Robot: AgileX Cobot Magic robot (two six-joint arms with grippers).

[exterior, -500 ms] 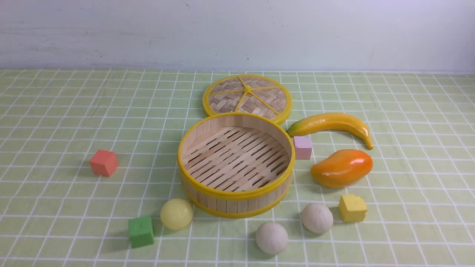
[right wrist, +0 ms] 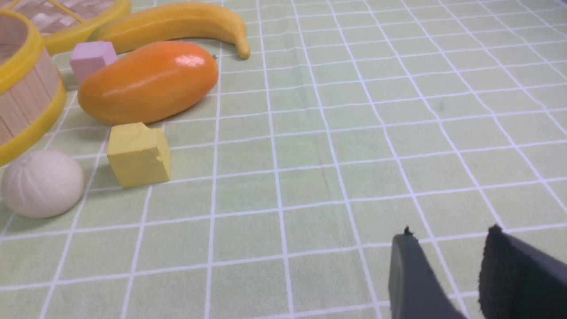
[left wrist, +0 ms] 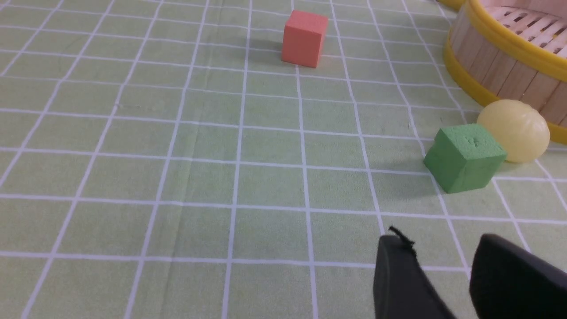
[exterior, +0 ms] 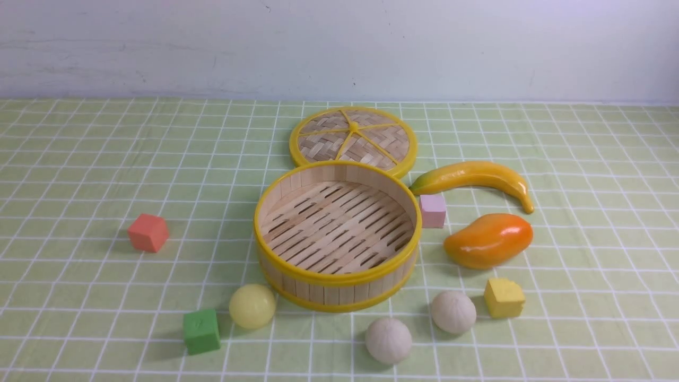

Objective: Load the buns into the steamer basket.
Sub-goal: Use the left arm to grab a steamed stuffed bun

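Left gripper [left wrist: 440,241] and right gripper [right wrist: 450,232] each have their jaws partly apart, nothing between them, low over a green checked cloth [exterior: 106,159]. The pale wall [exterior: 339,48] shows only from the front, the grippers only from the wrists. The basket [exterior: 337,278] stands mid-cloth, empty. The yellow bun [exterior: 252,306] lies just beside its near-left wall, a white bun [exterior: 388,340] in front and a second white bun [exterior: 453,311] front-right. The left wrist view catches only the yellow bun, the right only the second white bun.

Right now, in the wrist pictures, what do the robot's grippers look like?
Only the fingertips show. The left gripper has two matte black tapering fingers, one with a small frayed tuft at its tip. The right gripper has one smooth dark grey finger and one blacker, rough-textured finger. No arm, cable or marking is visible.
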